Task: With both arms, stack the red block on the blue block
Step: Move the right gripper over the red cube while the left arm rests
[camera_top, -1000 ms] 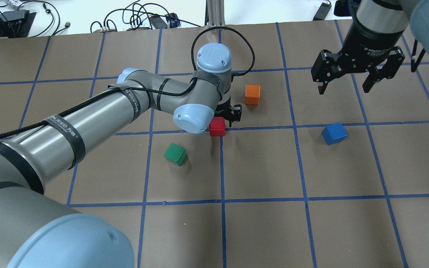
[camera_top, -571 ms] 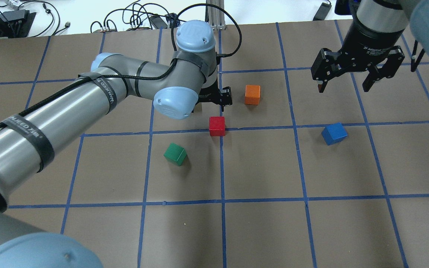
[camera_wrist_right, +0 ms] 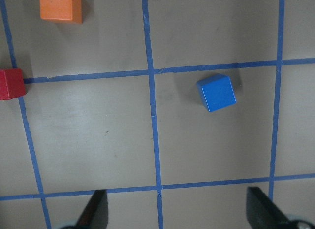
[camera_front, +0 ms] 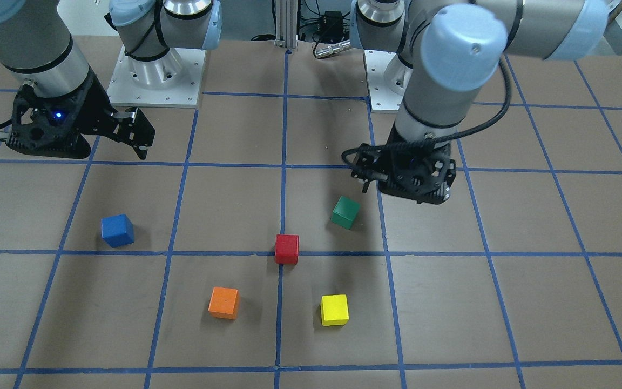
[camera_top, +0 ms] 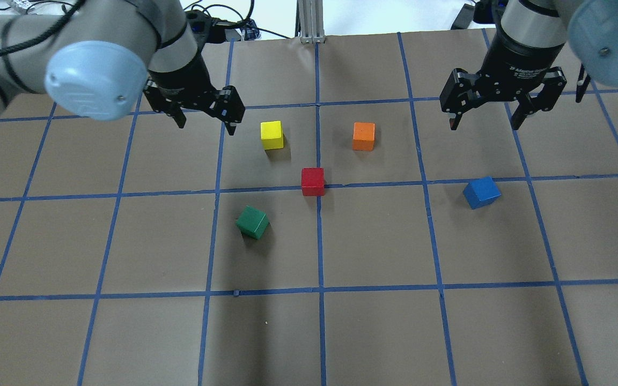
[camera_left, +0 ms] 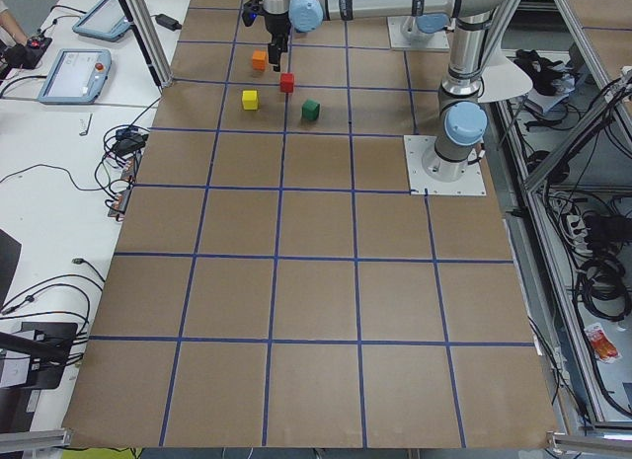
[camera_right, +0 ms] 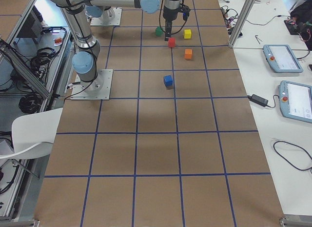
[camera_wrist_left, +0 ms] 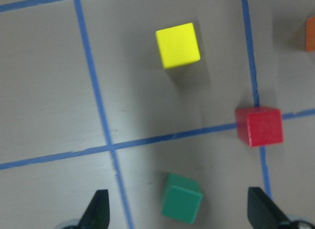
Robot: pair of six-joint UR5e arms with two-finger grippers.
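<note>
**Both my jaws stand apart; the red block sits on a tape crossing**

My left gripper (camera_top: 206,127) hangs above the table (camera_top: 373,241), its two black fingers spread wide and holding no block. My right gripper (camera_top: 484,127) hangs on the other side, its jaws also wide apart and not holding a block.

The table has a flat brown cover, dull like paper, divided into squares by blue tape. On my left side the green block (camera_top: 252,222) lies turned against the grid. On my right side lies the blue block (camera_top: 481,192), a small matte cube with sharp edges. It is also turned, on the near side of a tape line and well apart from the other cubes.

Further out is the red block (camera_top: 313,181), with the same shape and the same dull paint. It sits square on a crossing of two tape lines, apart from its neighbours. Beyond it stand the yellow block (camera_top: 272,134) and the orange block (camera_top: 363,136), one on each side of the middle line.
</note>
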